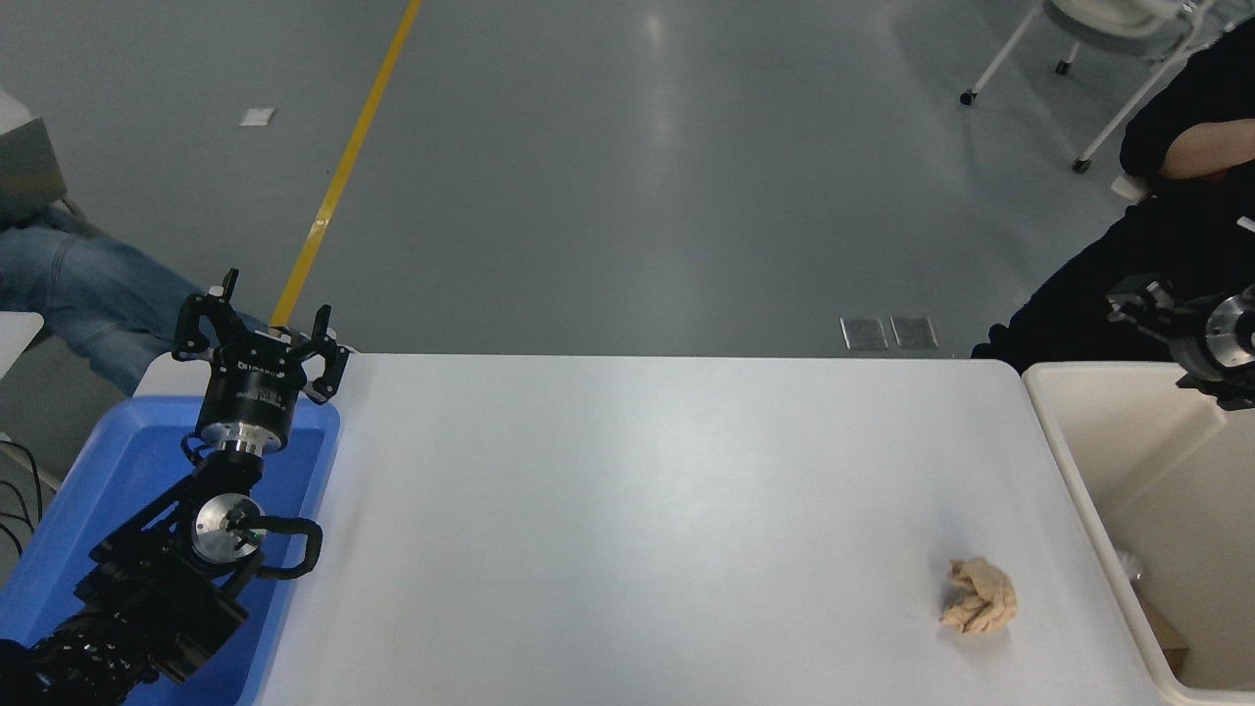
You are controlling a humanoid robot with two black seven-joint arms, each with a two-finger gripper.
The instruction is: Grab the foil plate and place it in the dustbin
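Closest to me, my left arm sits parked at the lower left over the blue plastic tray [59, 549], its left end effector [260, 338] pointing away from me with its fingers spread wide and nothing between them. On the white worktop [637, 510] near the right front corner lies a small crumpled tan paper ball [978, 596], resting alone, just beside the wall of the big cream rectangular plastic dustbin [1079, 490] at the right edge.

Looking down into that dustbin, I catch only a sliver of something silvery at its near inner wall, low down, with a brownish scrap beside it. My judgement is that this is the shiny crinkled foil plate [1129, 563] lying inside, mostly hidden by the rim, so the drop looks done.

Further back, my right end effector [1142, 306] hangs above the dustbin's far rim, coming in from the right edge. It shows against a person's dark clothing, and I cannot tell whether it is parted or pinched.

Risks from here: pulling back low, I could clip the dustbin's thick rim and shove it. That person seated just beyond is near my arm, so a wide swing is a hazard. And if the foil has snagged on a finger unseen, it could be dragged out again.
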